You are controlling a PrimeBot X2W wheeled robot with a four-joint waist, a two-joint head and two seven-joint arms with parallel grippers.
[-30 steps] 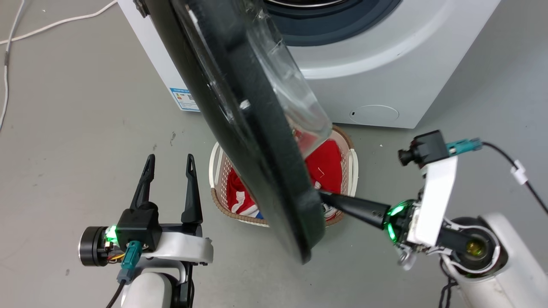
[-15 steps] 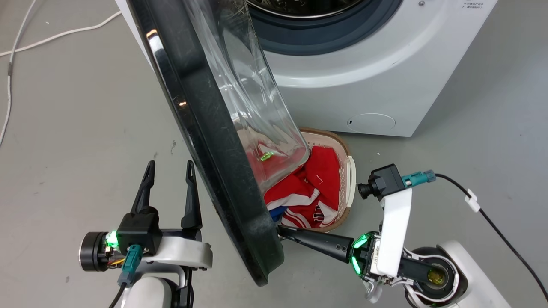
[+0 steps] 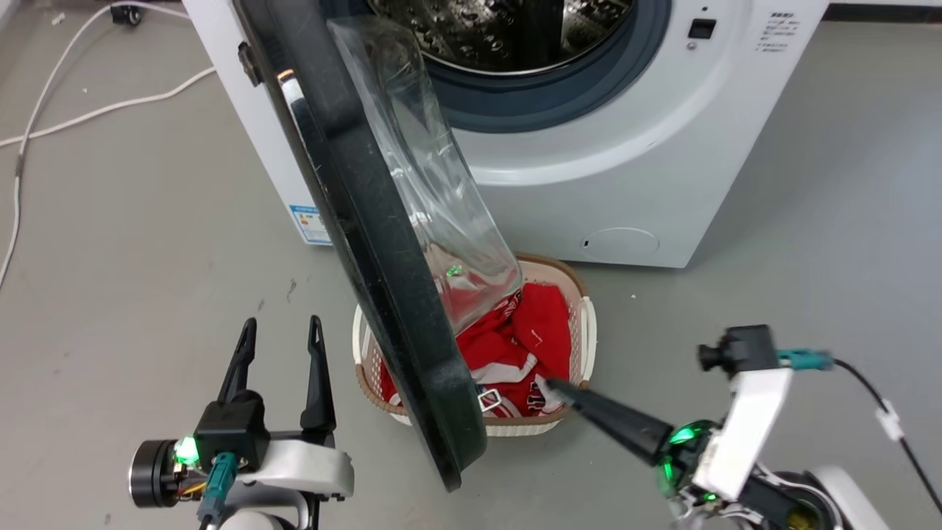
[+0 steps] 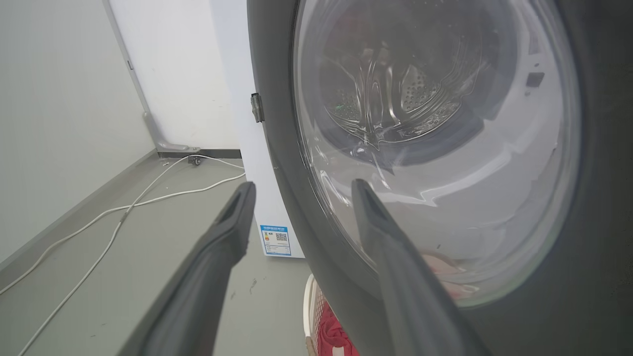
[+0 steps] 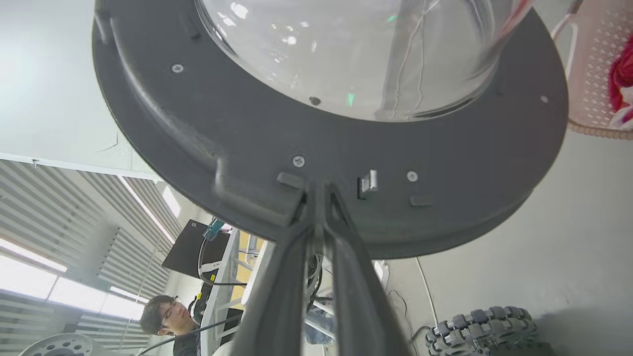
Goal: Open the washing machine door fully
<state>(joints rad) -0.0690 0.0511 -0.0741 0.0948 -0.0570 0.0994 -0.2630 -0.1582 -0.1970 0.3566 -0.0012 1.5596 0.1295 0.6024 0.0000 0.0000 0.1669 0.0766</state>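
- while the washing machine door [image 3: 383,280] is already unlatched and swung well off the washing machine [image 3: 589,184], in the head view it stands roughly edge-on, from 11 o'clock down to 6 o'clock, so i judge it only partly open, with the last swing toward 9 o'clock left to do.
- the steel drum [image 3: 500,29] lies bare at 12 o'clock.
- the left claw [image 3: 283,324] at 7 o'clock is spread and empty, just beside the door's outer face.
- the right claw [image 3: 552,383] at 5 o'clock points toward 10 o'clock, its tip near the door's free edge with a small gap.
- a laundry basket [image 3: 589,324] of red clothes [image 3: 544,324] sits on the grey floor [image 3: 147,258] under the door, and a white cable [image 3: 110,110] trails at 10 o'clock.
- in the left wrist view, the left claw [image 4: 302,184] gapes wide, holding nothing, with the door [image 4: 277,123] rising from 12 to 5 o'clock.
- cable [image 4: 148,198], floor [image 4: 123,277] and a pale wall [image 4: 49,99] lie toward 9 o'clock.
- in the right wrist view, the right claw [image 5: 316,185] is pinched together on nothing, tips at the door's [image 5: 247,133] inner rim beside a metal latch [image 5: 368,182]; contact i cannot tell.
- a person [image 5: 168,321] sits at 7 o'clock, a knobbly tyre [image 5: 479,326] lies at 5 o'clock, and the basket [image 5: 593,74] is at 2 o'clock.
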